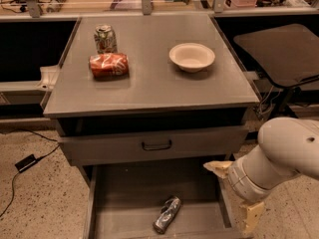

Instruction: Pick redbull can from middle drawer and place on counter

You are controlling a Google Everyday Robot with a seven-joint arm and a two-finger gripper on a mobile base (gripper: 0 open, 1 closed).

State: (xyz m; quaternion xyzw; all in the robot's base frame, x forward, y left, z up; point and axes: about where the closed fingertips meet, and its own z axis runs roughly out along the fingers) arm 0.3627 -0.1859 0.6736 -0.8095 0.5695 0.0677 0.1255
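Observation:
The redbull can lies on its side, slim and silver-grey, on the floor of the open middle drawer near its front centre. My gripper is at the lower right, over the drawer's right wall, to the right of the can and apart from it. Its cream fingers stand spread and hold nothing. The counter is the grey cabinet top above the drawers.
On the counter stand a greenish-white can, a red soda can on its side and a cream bowl. A closed drawer front with a black handle sits above the open drawer. A dark side table is at the right.

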